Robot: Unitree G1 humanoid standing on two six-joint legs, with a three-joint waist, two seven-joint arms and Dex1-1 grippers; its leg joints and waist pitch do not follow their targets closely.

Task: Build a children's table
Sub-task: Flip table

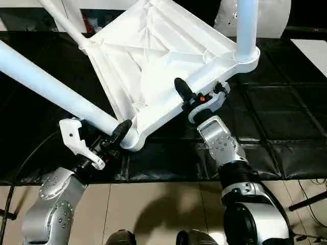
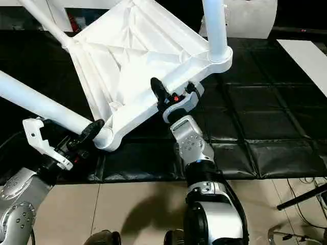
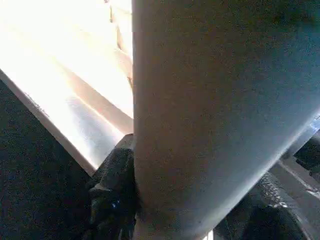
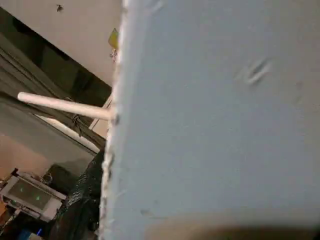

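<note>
While the children's table (image 1: pixel 153 66) hung tilted above the black mat (image 1: pixel 286 127), your left claw (image 1: pixel 120 133) pinched a leg (image 1: pixel 51 89) near its socket, your right claw (image 1: pixel 196 97) clamped the rim; light, stiff, likely slippery plastic, I judged.

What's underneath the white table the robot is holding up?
Under the tilted table top lies a black padded mat, and nearer the robot a tan floor. The mat directly beneath the top is covered, so anything there stays hidden.

Both forearms (image 1: pixel 53 204) are silver, dotted with small screws; the left hand (image 1: pixel 104 145) and right hand (image 1: pixel 196 97) carry black fingers on white brackets.
</note>
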